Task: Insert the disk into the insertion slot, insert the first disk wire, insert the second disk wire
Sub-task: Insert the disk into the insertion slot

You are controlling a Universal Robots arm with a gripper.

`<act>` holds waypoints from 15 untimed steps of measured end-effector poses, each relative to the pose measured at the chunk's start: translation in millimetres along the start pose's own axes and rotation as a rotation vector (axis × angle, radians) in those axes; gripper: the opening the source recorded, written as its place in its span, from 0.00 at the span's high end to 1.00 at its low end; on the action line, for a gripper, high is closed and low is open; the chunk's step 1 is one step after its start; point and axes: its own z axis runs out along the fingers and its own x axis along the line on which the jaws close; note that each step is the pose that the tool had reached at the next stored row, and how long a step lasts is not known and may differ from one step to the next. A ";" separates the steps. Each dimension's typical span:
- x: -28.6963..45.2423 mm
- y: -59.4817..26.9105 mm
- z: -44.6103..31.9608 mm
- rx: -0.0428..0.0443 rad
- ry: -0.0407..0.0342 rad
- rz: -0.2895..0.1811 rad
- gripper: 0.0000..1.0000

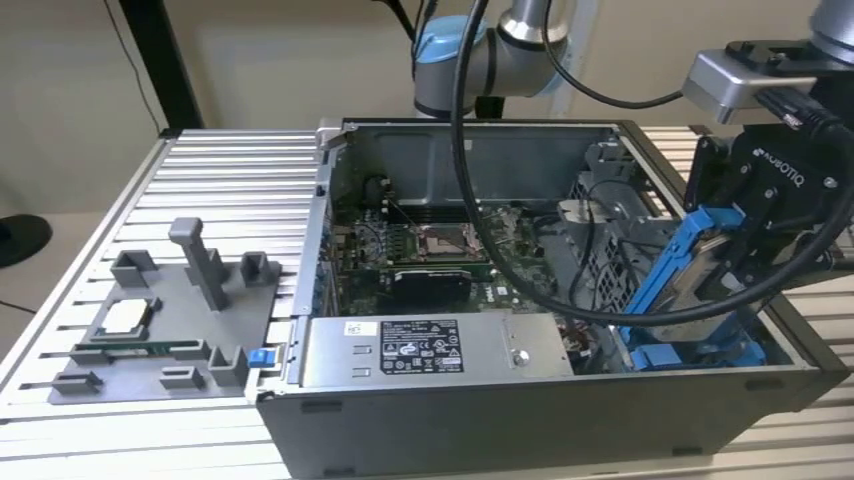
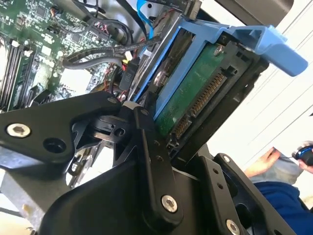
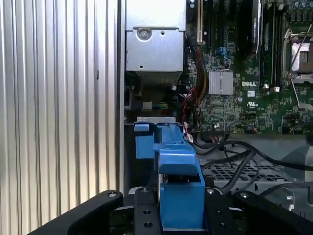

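Right now the first step is in hand: the hand (image 1: 731, 268) is clamped on the disk (image 1: 665, 275), pinching it across its flat faces, and carries it tilted steeply at the exterior view's right end of the open computer case (image 1: 534, 415), which stands on the ribbed counter (image 1: 200, 170). The disk's lower end hangs just above the insertion slot (image 1: 694, 353), whose blue rails show beneath it, so I judge it not yet seated. In the second wrist view its green underside (image 2: 195, 95) and connector edge face up. Loose black cables (image 2: 93, 58) lie beside the bay, unplugged as far as I can tell. Seating should call for levelling the disk and lining its blue frame up with the rails.
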 end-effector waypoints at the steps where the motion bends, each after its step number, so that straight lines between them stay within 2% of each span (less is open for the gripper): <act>1: 0.0 -0.1 1.7 0.0000 0.0000 0.000 1.00; 6: 0.0 -0.4 9.4 0.0000 0.0000 0.000 1.00; 15: 0.0 -0.4 9.7 0.0000 0.0000 0.000 1.00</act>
